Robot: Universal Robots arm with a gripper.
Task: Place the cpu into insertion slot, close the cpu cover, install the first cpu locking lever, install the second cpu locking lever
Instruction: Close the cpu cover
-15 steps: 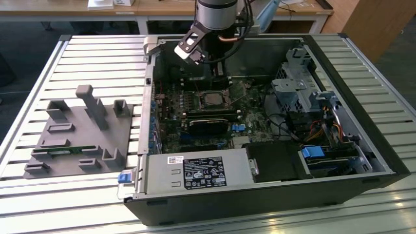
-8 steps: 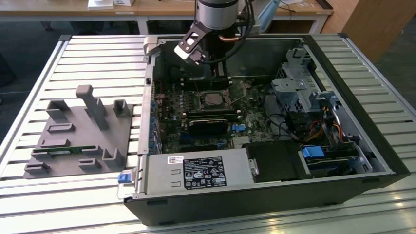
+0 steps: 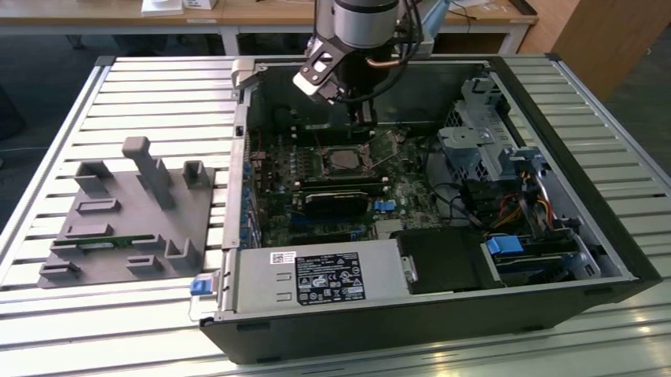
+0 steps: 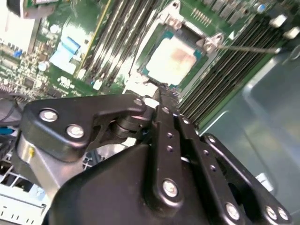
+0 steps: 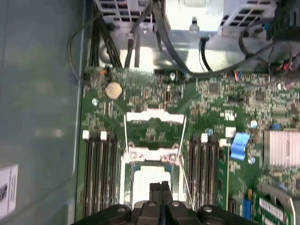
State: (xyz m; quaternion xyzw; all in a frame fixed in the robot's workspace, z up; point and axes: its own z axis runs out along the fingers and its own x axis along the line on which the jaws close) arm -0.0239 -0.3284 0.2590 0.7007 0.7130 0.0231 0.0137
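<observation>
Shut fingers of your gripper (image 5: 161, 190) hung empty over the cpu (image 5: 147, 180), seated in the insertion slot (image 5: 125, 176). Your cpu cover (image 5: 154, 118) lay swung open; closing it seemed the step in hand, calling for a push on its free edge.

cpu (image 4: 174, 55): 1 | insertion slot (image 3: 320, 161): 1 | computer case (image 3: 419, 322): 1 | grey fixture (image 3: 105, 228): 1

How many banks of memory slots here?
2. In the first wrist view, one bank lies along one side of the socket, the other bank along the opposite side. Others may be hidden.
</observation>
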